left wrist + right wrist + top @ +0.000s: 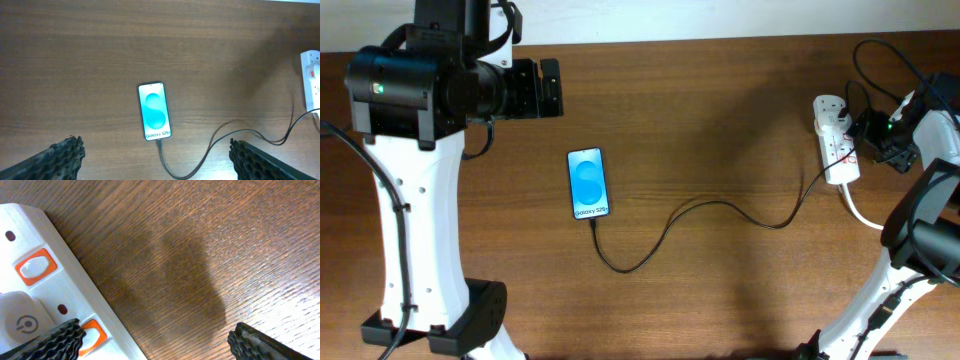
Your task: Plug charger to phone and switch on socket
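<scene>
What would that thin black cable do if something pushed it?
The cable would probably flop rather than hold its shape: it lies in loose curves. It looks plugged into the phone, so a tug might drag that slim phone along.

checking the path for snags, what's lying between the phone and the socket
Only the charger cable, looping across otherwise bare table from the phone toward the socket. The overhead view shows the whole stretch.
</scene>
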